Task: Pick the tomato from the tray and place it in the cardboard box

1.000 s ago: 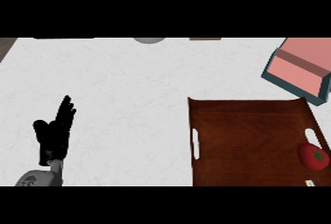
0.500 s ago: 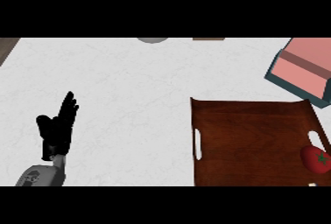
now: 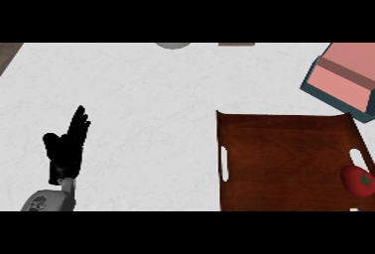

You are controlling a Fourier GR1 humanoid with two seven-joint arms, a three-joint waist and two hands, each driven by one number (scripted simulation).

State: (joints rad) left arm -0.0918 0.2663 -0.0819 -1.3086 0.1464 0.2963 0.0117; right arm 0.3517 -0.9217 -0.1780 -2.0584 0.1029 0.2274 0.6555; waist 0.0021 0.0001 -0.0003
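A red tomato (image 3: 360,179) with a green stem lies at the right edge of the dark brown wooden tray (image 3: 285,158), partly cut off by the view's border. The cardboard box (image 3: 344,79), pink inside with teal outer walls, sits at the far right beyond the tray. My left hand (image 3: 66,149) rests open at the lower left, fingers straight and pointing up, far from the tray. My right hand does not show.
The tray has slot handles on its left (image 3: 224,163) and right sides. A grey round object (image 3: 173,45) and a brown object (image 3: 236,44) peek in at the counter's far edge. White marbled counter (image 3: 147,99) lies between my hand and the tray.
The view has drifted left: tray, tomato and box sit further right in the picture, and my left hand too. The hand stays open.
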